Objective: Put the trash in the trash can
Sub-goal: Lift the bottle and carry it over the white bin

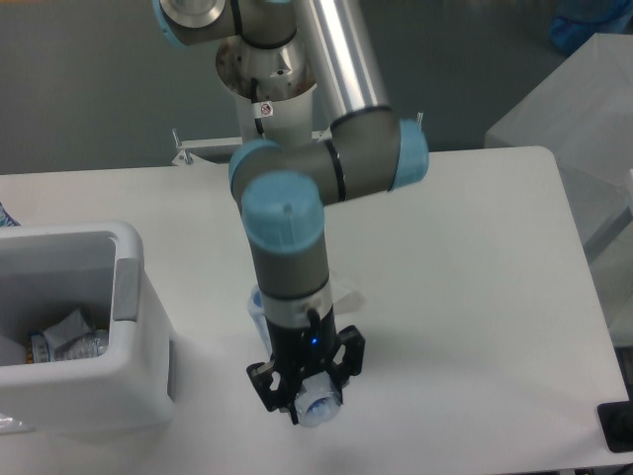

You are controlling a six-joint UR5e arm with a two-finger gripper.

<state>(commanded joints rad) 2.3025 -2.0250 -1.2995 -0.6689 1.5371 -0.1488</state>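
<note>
My gripper (305,394) hangs over the front middle of the table, its jaws closed on the crushed clear bluish bottle (322,409), whose round end sticks out below the fingers. A bluish clear piece (254,302) shows left of the wrist; I cannot tell whether it belongs to the same bottle. The flat clear wrapper (346,297) lies on the table behind the arm, partly hidden by it. The white trash can (127,259) stands at the left edge, well to the left of the gripper.
The trash can holds some packets and a bottle (69,336). The arm's base (267,109) stands at the back of the table. A grey box (564,109) is at the right beyond the table, and a black object (618,426) sits at the front right corner.
</note>
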